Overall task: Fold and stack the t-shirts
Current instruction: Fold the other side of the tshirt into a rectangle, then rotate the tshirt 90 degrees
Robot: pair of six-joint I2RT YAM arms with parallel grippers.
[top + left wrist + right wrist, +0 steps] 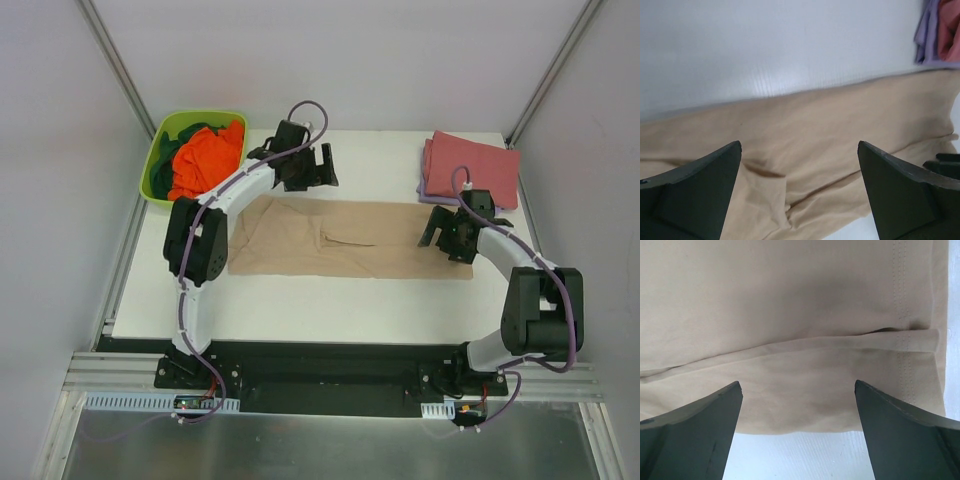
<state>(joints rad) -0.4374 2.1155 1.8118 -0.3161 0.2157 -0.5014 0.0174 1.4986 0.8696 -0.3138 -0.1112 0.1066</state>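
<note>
Tan-beige t-shirt (350, 240) lies flat on the white table (330, 310), laid out as a long band running left to right. Everything below is placed relative to it.

- Left gripper (318, 170): just past the shirt's far edge, toward its left end. Jaws spread wide with nothing between them. The left wrist view looks down over the cloth, which has a soft crease and a small bunched fold near the fingers (695, 190). Can't tell whether the tips touch the cloth.
- Right gripper (445, 232): over the shirt's right end. Jaws also wide apart and empty. The right wrist view shows a fold edge running across the cloth between the fingers (905, 435), double hem stitching at the right end, and bare table just off the near edge. Contact can't be judged here either.
- Dusty red t-shirt (475, 165): folded, beyond the tan shirt's right end and apart from it, lying on top of a lavender t-shirt (425, 190) that only peeks out at the left and near edges.
- Lime-green tub (150, 165): beyond the tan shirt's left end at the table's far-left corner. It holds a crumpled bright orange t-shirt (205, 160) on top of a dark green t-shirt (165, 178).
</note>
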